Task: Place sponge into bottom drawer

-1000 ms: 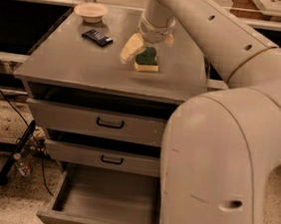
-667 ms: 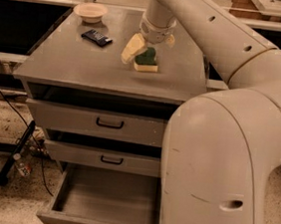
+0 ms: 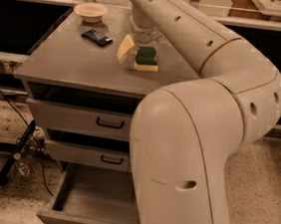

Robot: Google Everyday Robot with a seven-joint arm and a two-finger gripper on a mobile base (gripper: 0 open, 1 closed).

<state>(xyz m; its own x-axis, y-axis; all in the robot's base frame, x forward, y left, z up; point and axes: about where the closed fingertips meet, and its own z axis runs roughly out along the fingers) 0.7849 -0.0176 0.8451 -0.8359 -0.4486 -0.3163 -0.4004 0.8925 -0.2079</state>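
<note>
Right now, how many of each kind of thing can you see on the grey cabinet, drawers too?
Sponge: 1
Bowl: 1
Black packet: 1
Drawers: 3, with the bottom drawer open
Pincer: 1, at the sponge on the cabinet top
Total: 7

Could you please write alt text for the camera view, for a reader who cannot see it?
A cream robot arm reaches over a grey metal cabinet, its gripper down at a green-topped, yellow-based sponge lying on the cabinet top. The bottom drawer, a wide shallow grey tray, stands pulled open; a flat black packet and a pale round bowl sit farther back.
</note>
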